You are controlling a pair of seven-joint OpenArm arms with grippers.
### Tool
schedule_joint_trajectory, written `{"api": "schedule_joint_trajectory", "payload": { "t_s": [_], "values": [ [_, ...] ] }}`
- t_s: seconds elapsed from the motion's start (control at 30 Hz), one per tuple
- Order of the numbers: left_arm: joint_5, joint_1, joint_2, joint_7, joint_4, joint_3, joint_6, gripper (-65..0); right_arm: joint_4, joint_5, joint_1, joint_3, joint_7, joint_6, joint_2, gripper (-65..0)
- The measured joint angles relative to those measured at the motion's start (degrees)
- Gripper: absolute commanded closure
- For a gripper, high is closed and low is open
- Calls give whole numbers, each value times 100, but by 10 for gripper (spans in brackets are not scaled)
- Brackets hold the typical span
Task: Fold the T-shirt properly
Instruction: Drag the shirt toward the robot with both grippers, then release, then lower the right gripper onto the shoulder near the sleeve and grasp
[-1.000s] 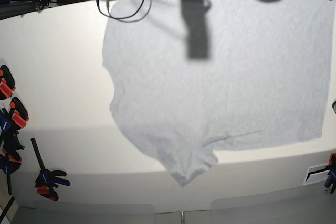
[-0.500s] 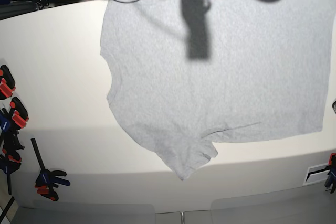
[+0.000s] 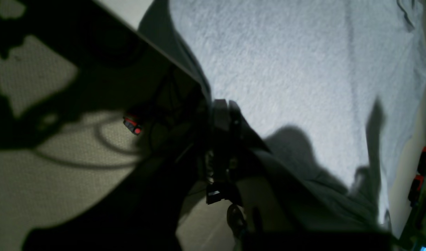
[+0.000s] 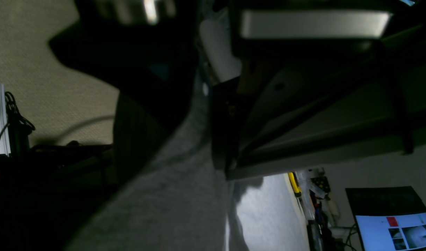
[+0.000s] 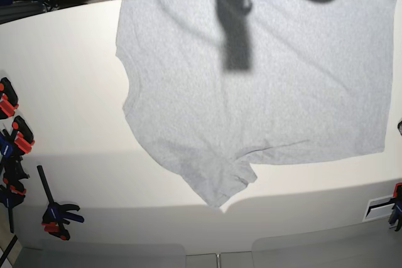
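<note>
Grey T-shirt (image 5: 264, 86) spread on white table (image 5: 63, 92); clamps (image 5: 16, 155) beside.

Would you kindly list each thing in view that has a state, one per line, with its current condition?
T-shirt: spread flat and unfolded, plain side up, far edge held up above the table by both grippers, one sleeve pointing toward the near edge.
Left gripper: jaws shut on the T-shirt's edge.
Right gripper: jaws shut, grey cloth running up to them.
Table: bare white top showing left of the shirt.
Clamps: lying loose at the table's left edge.
</note>
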Motion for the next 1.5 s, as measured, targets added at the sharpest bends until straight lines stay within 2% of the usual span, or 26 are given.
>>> {"api": "schedule_joint_trajectory", "payload": {
  "t_s": [0.17, 0.33, 0.5, 0.83, 1.17, 1.3, 1.5],
  "values": [
    [2, 66, 0, 2, 4, -76, 0, 0, 0, 0, 0, 2, -39, 0, 0, 0],
    [0, 79, -2, -74, 4, -518, 0, 0, 11, -2, -2, 2, 24, 0, 0, 0],
    [0, 13, 0, -153, 201, -581, 0, 0, 341, -474, 2, 2, 157, 0, 0, 0],
    [4, -791, -2, -170, 343, -577, 0, 0, 656, -1370, 1252, -107, 221, 4, 0, 0],
    [173, -1506, 31, -444, 343, -267, 0, 0, 651, -3427, 2302, -1167, 787, -2, 0, 0],
    [522, -1738, 44, -575, 343, -216, 2, 0, 645, -4072, 2815, -1325, 922, -284, 0, 0],
    [835, -1851, 46, -739, 343, -199, 2, 0, 640, -4656, 3475, -1344, 962, -621, 2, 0]
  ]
}}
